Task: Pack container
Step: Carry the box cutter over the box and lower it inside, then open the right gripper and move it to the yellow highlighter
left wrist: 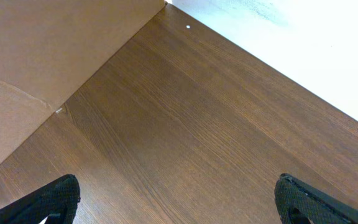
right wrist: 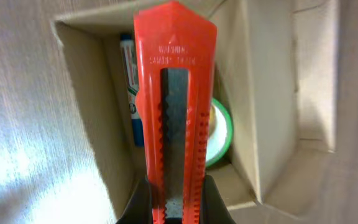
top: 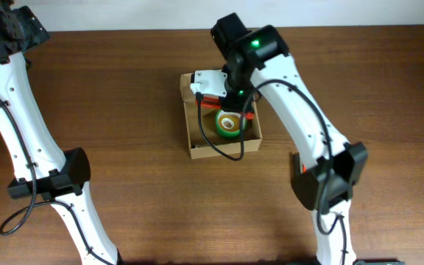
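The wood-grained brown desk (top: 124, 110) bears the open rectangular cardboard box (top: 189, 125) at its centre. The left end effector (left wrist: 178, 202) gapes apart. The right end effector (right wrist: 176, 202) clamps a red ridged plastic knife (right wrist: 176, 74) above the box; inside lie a round green tape roll (right wrist: 221, 134) and a blue marker (right wrist: 131, 81).

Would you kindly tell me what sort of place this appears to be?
Probably a robotics lab bench: two white robot arms at a plain wooden table, a white wall behind it, and a small cardboard box holding office supplies.

Red box cutter (right wrist: 176, 106) over green tape roll (right wrist: 221, 134), blue marker (right wrist: 131, 87); brown table (top: 124, 110).
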Controlling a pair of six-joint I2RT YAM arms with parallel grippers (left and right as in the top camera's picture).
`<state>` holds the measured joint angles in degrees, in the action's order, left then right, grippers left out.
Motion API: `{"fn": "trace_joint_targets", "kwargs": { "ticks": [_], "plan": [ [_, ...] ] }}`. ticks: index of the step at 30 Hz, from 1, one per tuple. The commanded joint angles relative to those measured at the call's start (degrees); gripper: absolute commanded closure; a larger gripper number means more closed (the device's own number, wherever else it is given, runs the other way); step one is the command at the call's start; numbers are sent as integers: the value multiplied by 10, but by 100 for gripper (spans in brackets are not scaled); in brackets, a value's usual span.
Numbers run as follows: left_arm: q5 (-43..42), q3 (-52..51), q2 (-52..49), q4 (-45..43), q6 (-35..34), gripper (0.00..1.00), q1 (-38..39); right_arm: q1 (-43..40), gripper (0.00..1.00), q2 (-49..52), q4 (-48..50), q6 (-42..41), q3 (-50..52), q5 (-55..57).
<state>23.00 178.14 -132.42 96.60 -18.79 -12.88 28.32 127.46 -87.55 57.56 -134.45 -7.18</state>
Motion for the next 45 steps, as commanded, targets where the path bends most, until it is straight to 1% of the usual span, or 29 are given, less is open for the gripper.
{"fn": "trace_joint_targets", "kwargs": {
  "ticks": [1,12,18,26,31,32,33,34,35,37,38,40,42,45],
  "plan": [
    [8,7,13,0,9,0,-3,2,96,19,-3,11,-5,3],
    [8,7,13,0,9,0,-3,2,96,107,-8,5,-4,-2],
    [8,7,13,0,9,0,-3,3,97,113,-6,2,30,-33],
    [8,7,13,0,9,0,-3,19,96,113,24,1,94,-32],
    [8,7,13,0,9,0,-3,31,97,113,37,0,108,-32],
    [8,7,13,0,9,0,-3,32,89,113,41,-2,108,-32],
    [8,7,13,0,9,0,-3,32,66,113,50,-19,108,-31],
    [8,7,13,0,9,0,-3,32,46,112,63,-44,108,-27],
    [8,7,13,0,9,0,-3,31,42,111,75,-66,108,-19],
    [8,7,13,0,9,0,-3,27,42,106,95,-99,108,4],
    [8,7,13,0,9,0,-3,26,46,101,102,-106,107,13],
    [8,7,13,0,9,0,-3,22,50,87,119,-130,106,27],
    [8,7,13,0,9,0,-3,15,56,67,142,-169,100,46],
    [8,7,13,0,9,0,-3,-2,57,28,181,-237,95,82]
  ]
}}
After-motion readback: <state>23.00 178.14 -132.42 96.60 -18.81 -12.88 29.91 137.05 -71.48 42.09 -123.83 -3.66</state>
